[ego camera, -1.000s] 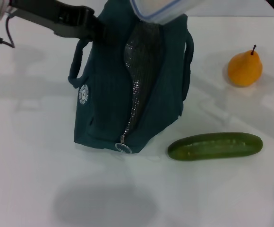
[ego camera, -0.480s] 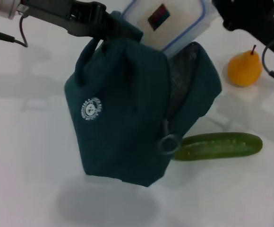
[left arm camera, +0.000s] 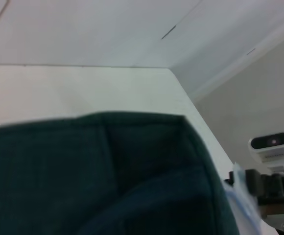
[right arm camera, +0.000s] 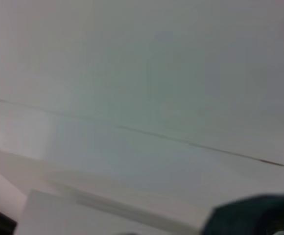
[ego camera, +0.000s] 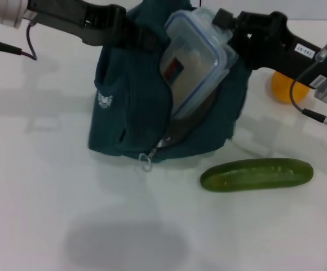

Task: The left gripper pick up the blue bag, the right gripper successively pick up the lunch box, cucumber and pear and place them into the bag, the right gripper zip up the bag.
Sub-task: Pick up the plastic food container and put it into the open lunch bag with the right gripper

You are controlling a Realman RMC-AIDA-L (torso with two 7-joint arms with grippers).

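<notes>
While the left gripper, jaws clenched on the blue bag, props its mouth open, the right gripper, grasping the lunch box, feeds it inside.

Matt cloth bag, clear glossy plastic lunch box, smooth glossy cucumber

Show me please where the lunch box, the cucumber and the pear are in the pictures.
lunch box (ego camera: 194,59), head view, on the clear lid.
cucumber (ego camera: 256,174), head view, on the middle of its green body.
pear (ego camera: 280,87), head view, on the orange part showing below the right arm.
</notes>
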